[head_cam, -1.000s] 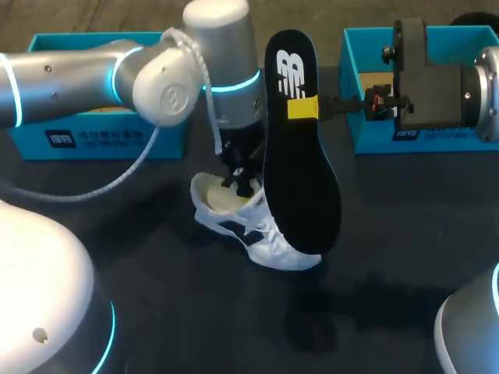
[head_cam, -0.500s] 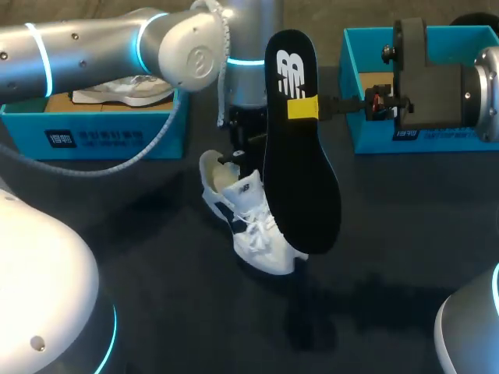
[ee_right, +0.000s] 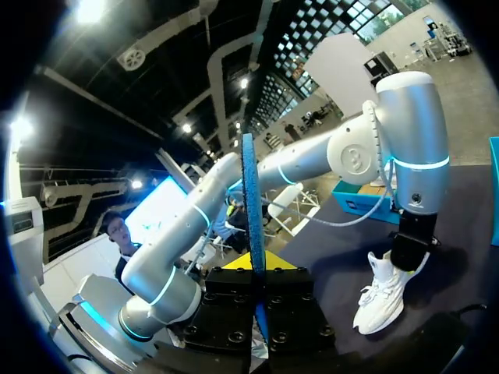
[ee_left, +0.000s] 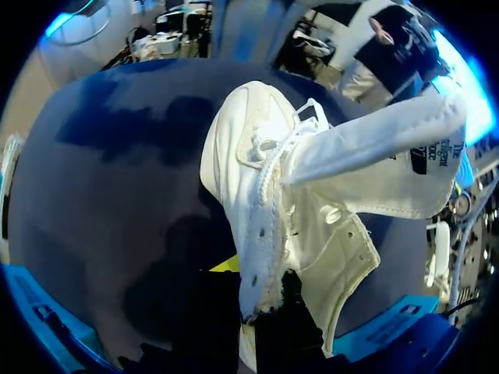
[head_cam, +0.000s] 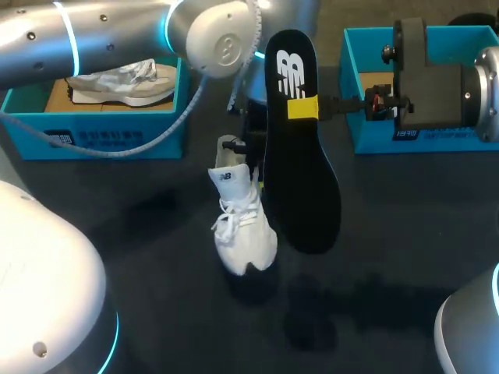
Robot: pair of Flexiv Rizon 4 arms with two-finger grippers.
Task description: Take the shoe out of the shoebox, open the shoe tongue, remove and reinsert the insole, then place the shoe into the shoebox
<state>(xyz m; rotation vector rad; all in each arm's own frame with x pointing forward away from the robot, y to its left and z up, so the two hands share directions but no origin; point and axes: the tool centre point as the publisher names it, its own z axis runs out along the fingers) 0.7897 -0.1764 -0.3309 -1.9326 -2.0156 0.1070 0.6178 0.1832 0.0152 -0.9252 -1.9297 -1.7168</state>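
A white shoe (head_cam: 240,222) hangs heel-up, toe pointing down at the dark table. My left gripper (head_cam: 244,146) is shut on its heel collar. In the left wrist view the shoe (ee_left: 261,187) stretches ahead of the left gripper (ee_left: 261,308), its tongue (ee_left: 374,152) pulled out to one side and the laces loose. My right gripper (head_cam: 306,108) is shut on a black insole (head_cam: 300,167) held upright just right of the shoe. In the right wrist view the insole (ee_right: 251,226) stands edge-on between the right gripper (ee_right: 256,284) fingers, with the shoe (ee_right: 383,294) beyond it.
A blue shoebox (head_cam: 109,136) at the back left holds a second pale shoe (head_cam: 125,82). Another blue shoebox (head_cam: 355,93) stands at the back right, partly hidden behind my right wrist. Bare dark tabletop (head_cam: 156,312) lies in front of the shoe.
My left gripper has turned and risen slightly, lifting the shoe by its heel off its side so that the toe now points down. The right arm and insole have not moved.
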